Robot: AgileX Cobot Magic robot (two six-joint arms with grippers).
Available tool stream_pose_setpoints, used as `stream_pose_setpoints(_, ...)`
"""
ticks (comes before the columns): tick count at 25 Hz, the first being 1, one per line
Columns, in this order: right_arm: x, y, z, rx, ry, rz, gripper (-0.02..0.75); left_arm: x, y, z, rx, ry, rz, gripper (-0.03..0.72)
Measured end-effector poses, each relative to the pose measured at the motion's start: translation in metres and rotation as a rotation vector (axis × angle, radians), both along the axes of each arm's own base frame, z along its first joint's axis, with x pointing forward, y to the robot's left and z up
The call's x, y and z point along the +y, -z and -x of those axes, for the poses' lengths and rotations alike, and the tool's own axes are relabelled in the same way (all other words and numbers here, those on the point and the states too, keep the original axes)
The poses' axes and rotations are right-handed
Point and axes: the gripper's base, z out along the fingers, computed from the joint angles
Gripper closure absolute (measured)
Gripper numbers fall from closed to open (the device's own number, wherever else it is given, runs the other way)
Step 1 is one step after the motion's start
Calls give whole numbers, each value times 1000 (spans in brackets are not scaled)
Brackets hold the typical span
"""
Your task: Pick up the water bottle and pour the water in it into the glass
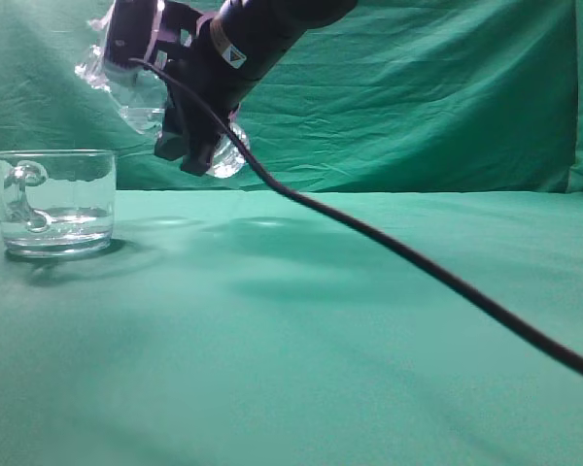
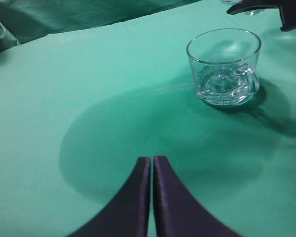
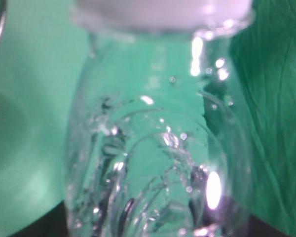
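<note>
The glass stands on the green cloth at the far left, with clear water in its lower part. It also shows in the left wrist view, handle to the right. My right gripper reaches across from the right and is shut on the water bottle. It holds the bottle tilted in the air, above and just right of the glass. In the right wrist view the bottle fills the frame, with droplets inside. My left gripper is shut and empty, well short of the glass.
Green cloth covers the table and hangs as a backdrop. A black cable runs from the right arm down to the right edge. The right gripper's fingers show at the top right of the left wrist view.
</note>
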Motion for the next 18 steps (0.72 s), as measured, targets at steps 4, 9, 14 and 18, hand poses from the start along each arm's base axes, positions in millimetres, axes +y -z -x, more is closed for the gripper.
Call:
stream_pose_setpoints(4, 0, 0, 0, 167, 122, -196, 412, 0, 0, 0, 0, 0, 0, 688)
stream_pose_setpoints(9, -6, -18, -1, 339, 321, -455, 412, 0, 0, 0, 0, 0, 0, 688)
stream_pose_setpoints(14, -27, -75, 13, 404, 482, -697, 412, 0, 0, 0, 0, 0, 0, 688)
stream_pose_setpoints(18, -49, -95, 39, 431, 496, -722, 412, 0, 0, 0, 0, 0, 0, 688)
